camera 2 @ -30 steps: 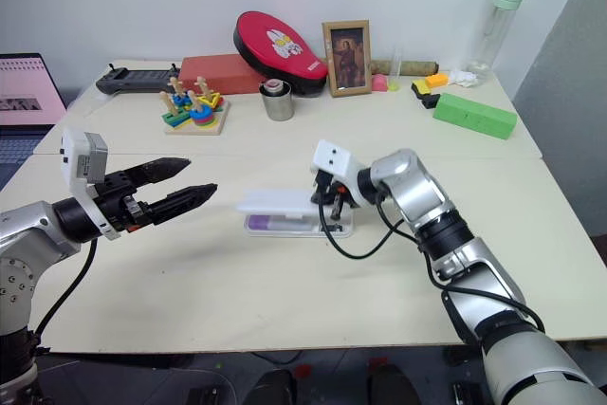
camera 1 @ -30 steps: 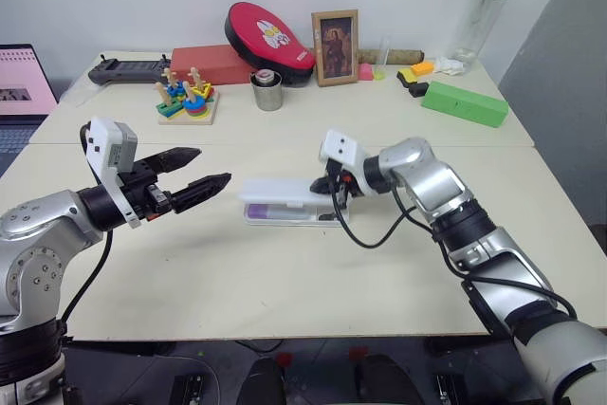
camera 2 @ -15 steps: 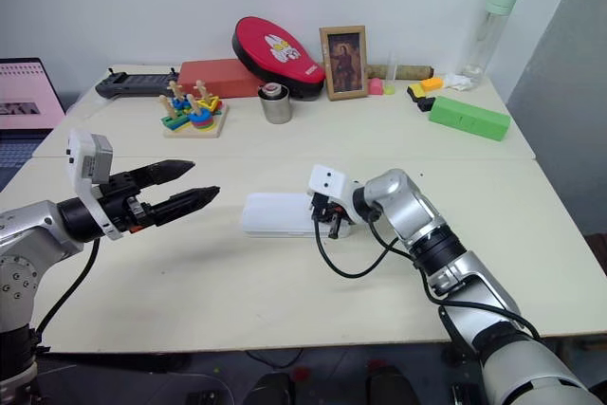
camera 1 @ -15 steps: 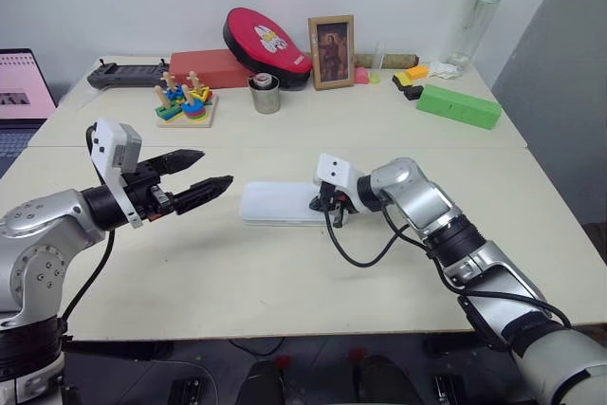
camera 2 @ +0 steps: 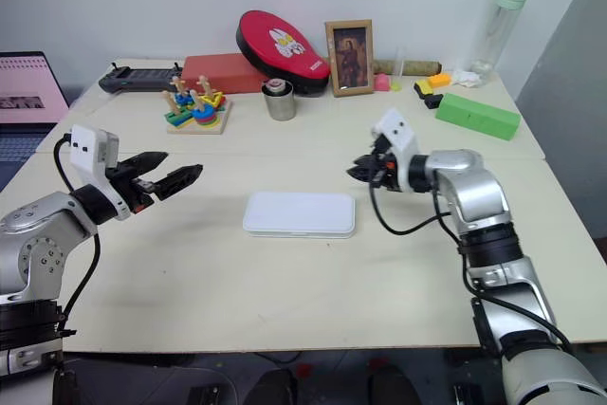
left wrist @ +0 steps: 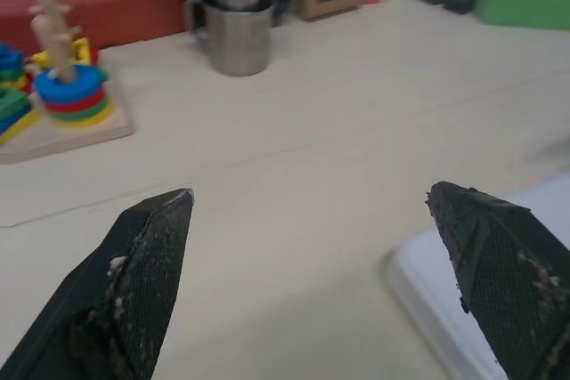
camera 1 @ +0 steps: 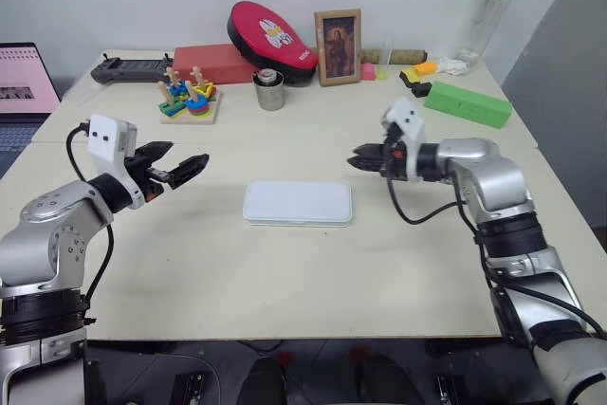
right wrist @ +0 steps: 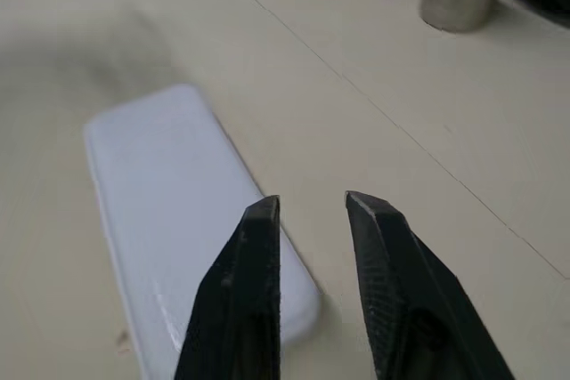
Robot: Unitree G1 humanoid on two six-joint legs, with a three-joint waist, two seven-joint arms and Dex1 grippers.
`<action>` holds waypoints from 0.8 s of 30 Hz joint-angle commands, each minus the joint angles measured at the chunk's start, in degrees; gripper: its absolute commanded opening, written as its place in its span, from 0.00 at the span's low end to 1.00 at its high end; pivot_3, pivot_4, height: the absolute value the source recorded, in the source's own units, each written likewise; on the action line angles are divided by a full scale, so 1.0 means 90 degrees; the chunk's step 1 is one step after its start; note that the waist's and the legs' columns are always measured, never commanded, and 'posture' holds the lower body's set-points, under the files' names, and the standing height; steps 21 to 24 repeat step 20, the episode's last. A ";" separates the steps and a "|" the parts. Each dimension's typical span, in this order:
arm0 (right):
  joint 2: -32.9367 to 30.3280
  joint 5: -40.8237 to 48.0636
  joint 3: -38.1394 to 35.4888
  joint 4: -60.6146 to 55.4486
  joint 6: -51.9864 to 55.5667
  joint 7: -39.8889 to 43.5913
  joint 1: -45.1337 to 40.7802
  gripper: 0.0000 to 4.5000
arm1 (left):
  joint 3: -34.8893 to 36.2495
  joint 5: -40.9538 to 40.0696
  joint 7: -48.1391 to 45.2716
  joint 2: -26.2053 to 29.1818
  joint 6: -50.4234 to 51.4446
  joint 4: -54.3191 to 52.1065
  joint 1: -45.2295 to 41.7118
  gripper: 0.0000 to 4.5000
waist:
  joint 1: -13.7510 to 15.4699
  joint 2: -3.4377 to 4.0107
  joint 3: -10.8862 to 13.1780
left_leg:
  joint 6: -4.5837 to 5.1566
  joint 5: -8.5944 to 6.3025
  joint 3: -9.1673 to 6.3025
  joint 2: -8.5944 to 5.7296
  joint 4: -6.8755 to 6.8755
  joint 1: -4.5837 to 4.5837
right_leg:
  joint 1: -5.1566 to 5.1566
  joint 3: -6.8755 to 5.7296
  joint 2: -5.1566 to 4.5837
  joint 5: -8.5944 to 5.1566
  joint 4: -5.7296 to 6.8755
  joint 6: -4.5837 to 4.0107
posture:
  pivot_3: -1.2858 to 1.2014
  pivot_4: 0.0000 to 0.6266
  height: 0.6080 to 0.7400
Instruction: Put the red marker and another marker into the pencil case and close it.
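Observation:
The pencil case (camera 1: pixel 298 203) lies flat in the middle of the table, a white rounded box with its lid down. The red marker and the other marker are hidden from view. My left gripper (camera 1: pixel 190 155) hovers to the left of the case, well apart from it, open wide with nothing between its fingers (left wrist: pixel 147 255). My right gripper (camera 1: pixel 356 160) hangs above the table just past the case's right end, pointing toward it. Its fingers (right wrist: pixel 254 282) stand a narrow gap apart and hold nothing.
Along the table's back stand a ring-stacking toy (camera 1: pixel 187 100), a metal cup (camera 1: pixel 269 92), a red pad (camera 1: pixel 268 37), a picture frame (camera 1: pixel 337 33), a green block (camera 1: pixel 463 103) and a bottle (camera 1: pixel 484 16). A laptop (camera 1: pixel 24 78) sits at the far left.
The case's lid went from raised to shut. My right gripper let go, drew back to the right and opened a little. My left gripper moved further left, away from the case.

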 commanded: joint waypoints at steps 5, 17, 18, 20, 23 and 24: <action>-0.0442 0.0264 -0.0434 -0.0429 0.0182 -0.0288 0.0220 0.74 | 0.0118 0.0360 -0.0144 0.0376 -0.0511 0.0315 0.0239 1.00 | -0.0024 -0.0001 -0.0001 | 0.0000 0.0000 0.0005 0.0000 0.0000 -0.0007 | -0.0014 0.0007 0.0000 0.0000 0.0004 0.0000 | 0.52 0.24 1.00; -0.0694 0.0494 -0.0624 -0.0677 0.0436 -0.0667 0.0451 0.99 | 0.0049 0.0401 -0.0339 0.0538 -0.0478 0.0432 0.0277 1.00 | 0.0005 -0.0001 -0.0001 | 0.0000 0.0001 0.0007 0.0000 0.0001 -0.0011 | -0.0012 0.0006 0.0000 0.0000 0.0001 0.0002 | 0.52 0.24 1.00; -0.0696 0.0519 -0.0621 -0.0693 0.0450 -0.0684 0.0463 0.99 | 0.0027 0.0404 -0.0359 0.0538 -0.0468 0.0433 0.0262 1.00 | 0.0004 0.0000 0.0000 | 0.0000 0.0001 0.0006 0.0000 0.0001 -0.0012 | -0.0013 0.0006 -0.0001 0.0000 0.0001 0.0002 | 0.52 0.24 1.00; -0.0694 0.0555 -0.0622 -0.0731 0.0479 -0.0719 0.0487 0.99 | 0.0004 0.0403 -0.0388 0.0532 -0.0466 0.0422 0.0247 1.00 | 0.0003 0.0000 0.0000 | 0.0000 0.0001 0.0007 0.0000 0.0001 -0.0012 | -0.0013 0.0006 0.0000 0.0000 0.0001 0.0002 | 0.52 0.24 1.00; -0.0694 0.0555 -0.0622 -0.0731 0.0479 -0.0719 0.0487 0.99 | 0.0004 0.0403 -0.0388 0.0532 -0.0466 0.0422 0.0247 1.00 | 0.0003 0.0000 0.0000 | 0.0000 0.0001 0.0007 0.0000 0.0001 -0.0012 | -0.0013 0.0006 0.0000 0.0000 0.0001 0.0002 | 0.52 0.24 1.00; -0.0694 0.0555 -0.0622 -0.0731 0.0479 -0.0719 0.0487 0.99 | 0.0004 0.0403 -0.0388 0.0532 -0.0466 0.0422 0.0247 1.00 | 0.0003 0.0000 0.0000 | 0.0000 0.0001 0.0007 0.0000 0.0001 -0.0012 | -0.0013 0.0006 0.0000 0.0000 0.0001 0.0002 | 0.52 0.24 1.00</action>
